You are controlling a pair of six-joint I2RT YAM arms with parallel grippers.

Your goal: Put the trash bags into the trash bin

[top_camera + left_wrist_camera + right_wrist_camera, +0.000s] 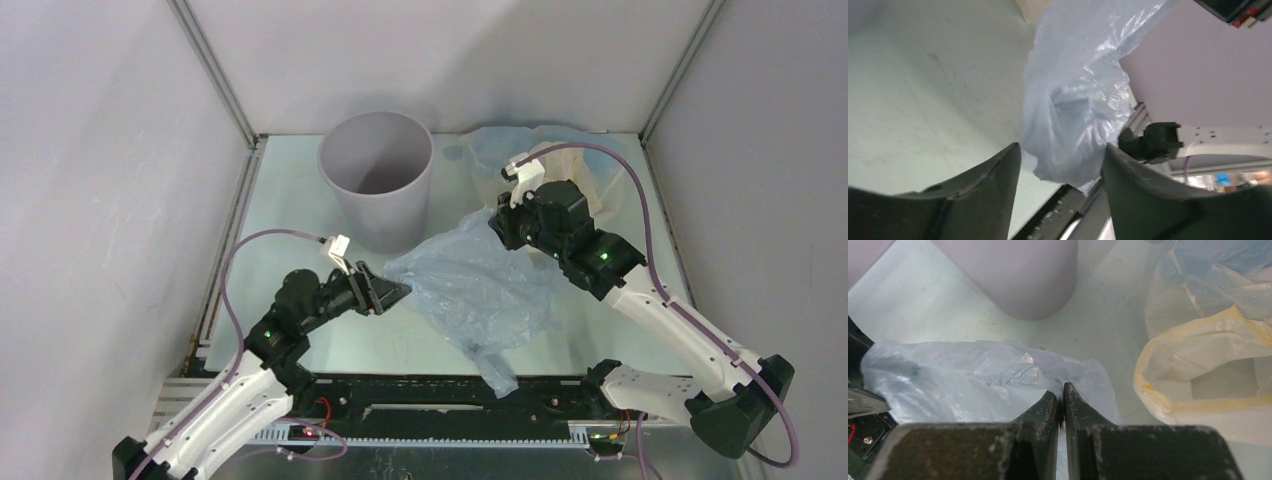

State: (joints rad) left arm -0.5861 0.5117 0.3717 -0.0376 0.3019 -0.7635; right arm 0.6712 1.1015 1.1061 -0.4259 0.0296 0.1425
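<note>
The light grey round trash bin (pixel 378 190) stands upright at the back centre; its base shows in the right wrist view (pixel 1018 275). A pale blue-grey trash bag (pixel 480 290) spreads from the table's front edge up to my right gripper (pixel 503 226). The right gripper (pixel 1060 390) is shut on this bag's film (pixel 973 375). My left gripper (pixel 398 291) is open at the bag's left edge. In the left wrist view the bag (pixel 1078 100) hangs just past the gap between the open fingers of that gripper (pixel 1063 150). A cream-yellow bag (pixel 1198 375) and a pale blue bag (pixel 1218 260) lie at the back right.
The cream-yellow bag (pixel 598 175) and the pale blue bag (pixel 495 148) lie behind the right arm, right of the bin. Grey walls enclose the table on three sides. A black rail (pixel 440 385) runs along the front edge, and the blue-grey bag's tail hangs over it.
</note>
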